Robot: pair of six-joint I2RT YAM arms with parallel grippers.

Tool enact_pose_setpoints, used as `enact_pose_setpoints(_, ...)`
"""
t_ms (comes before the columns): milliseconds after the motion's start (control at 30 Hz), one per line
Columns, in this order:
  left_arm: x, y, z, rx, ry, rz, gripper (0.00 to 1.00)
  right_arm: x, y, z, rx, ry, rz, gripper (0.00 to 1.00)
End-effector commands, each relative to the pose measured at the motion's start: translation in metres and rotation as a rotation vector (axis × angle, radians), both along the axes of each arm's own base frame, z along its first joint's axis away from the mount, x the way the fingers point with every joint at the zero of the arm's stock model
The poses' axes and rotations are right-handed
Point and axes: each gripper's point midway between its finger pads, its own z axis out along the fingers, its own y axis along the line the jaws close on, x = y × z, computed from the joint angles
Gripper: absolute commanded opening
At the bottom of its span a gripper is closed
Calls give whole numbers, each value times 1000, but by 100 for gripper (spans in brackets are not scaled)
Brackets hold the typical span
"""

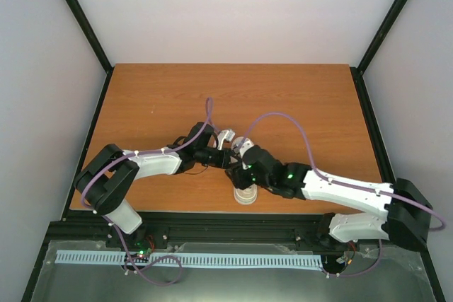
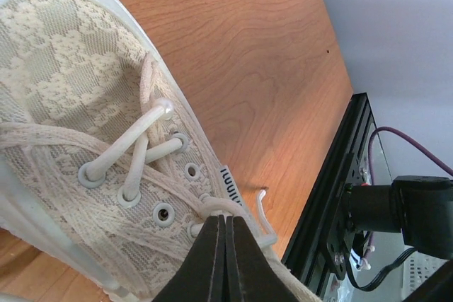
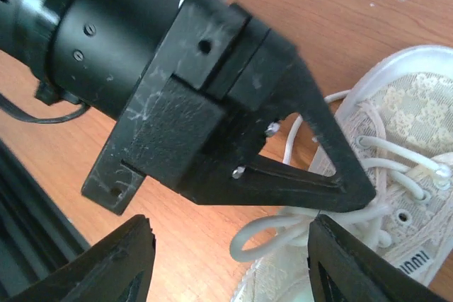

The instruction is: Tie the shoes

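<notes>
1. The orange-brown wood-grain tabletop [image 1: 156, 97] is the biggest thing here, flat and smooth, with a black metal frame rail [image 2: 333, 175] along its near edge.
2. The white-and-black left arm [image 1: 148, 164] and right arm [image 1: 347, 189] meet near the middle of that near edge. A purple cable [image 1: 283, 119] loops over them.
3. The cream canvas sneaker [image 2: 64, 83] sits on the table right under where the wrists meet. Its upper has a lacy floral-check weave and the sole rim is pale and smooth. From the top view it's almost all covered, with just its two pale ends [image 1: 245, 194] poking out. Both wrist views cut it off too.
4. The left gripper [image 2: 225, 223] has matte, scuffed black wedge-shaped fingers. They're pressed together and pinch a strand of the thin white laces [image 2: 134, 143] by the eyelet rows.
5. The right gripper [image 3: 230, 245] has its fingers spread wide with nothing clamped. Only their ends show at the bottom of its own view.
6. The laces are round cord, criss-crossing through grey ringed eyelets [image 2: 164, 213]. One loose loop lies off the shoe's side.
7. There's tiny dark lettering [image 2: 230, 183] on the sneaker's side, but I can't read it.
</notes>
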Motion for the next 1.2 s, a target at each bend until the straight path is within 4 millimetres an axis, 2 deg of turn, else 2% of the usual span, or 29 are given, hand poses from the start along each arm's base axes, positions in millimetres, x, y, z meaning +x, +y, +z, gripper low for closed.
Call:
enact_pose_setpoints(0,7,-1,12,-27,-24,25,1,9,-6,-18,-155,-66,-116,59)
enact_pose_setpoints(200,6,-1,11,-25,-23,22,1,7,2,-30,-236,-94,-135,54)
enact_pose_setpoints(433,6,-1,11,-24,-23,23,1,17,1,-29,-250,-110,-202,41)
enact_pose_setpoints(667,9,6,8,0,-43,67,1,17,-8,-24,-249,-111,-239,4)
enact_pose_setpoints(933,14,23,-2,50,-69,158,1,24,-28,-12,-163,-73,-277,3)
enact_pose_setpoints(1167,16,33,-7,66,-80,200,1,31,-41,-21,-7,67,-255,3)
